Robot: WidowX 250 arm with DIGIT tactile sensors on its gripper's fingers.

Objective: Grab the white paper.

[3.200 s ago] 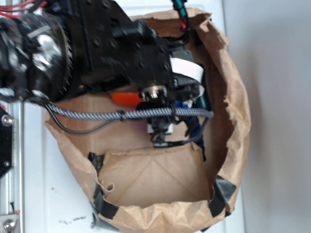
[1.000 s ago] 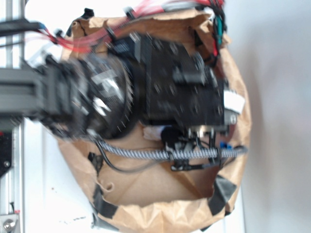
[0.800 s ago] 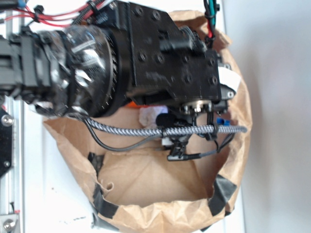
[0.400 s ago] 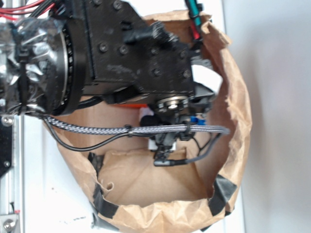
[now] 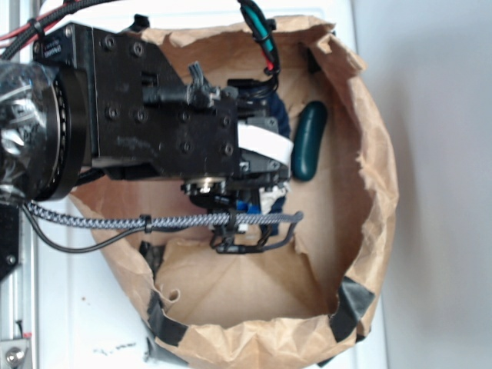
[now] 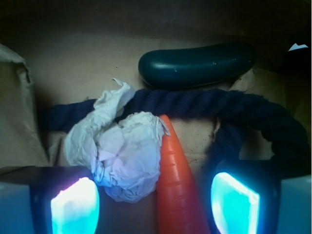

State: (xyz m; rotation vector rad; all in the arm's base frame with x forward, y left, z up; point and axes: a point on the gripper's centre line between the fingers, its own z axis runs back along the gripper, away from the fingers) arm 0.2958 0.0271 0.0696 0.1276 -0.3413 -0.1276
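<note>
While claw (image 6: 155,202) gapes, white paper (image 6: 117,156) between pads, leftward.

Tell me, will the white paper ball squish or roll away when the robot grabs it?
The white paper looks crumpled and full of folds, so it will probably squash a bit and feel very light. Its lumpy shape is unlikely to roll far. It leans against the orange carrot, so closing the open jaws might nudge or catch that too.

A white tabletop (image 5: 100,323) meets a plain pale grey wall (image 5: 438,154) at right.
</note>
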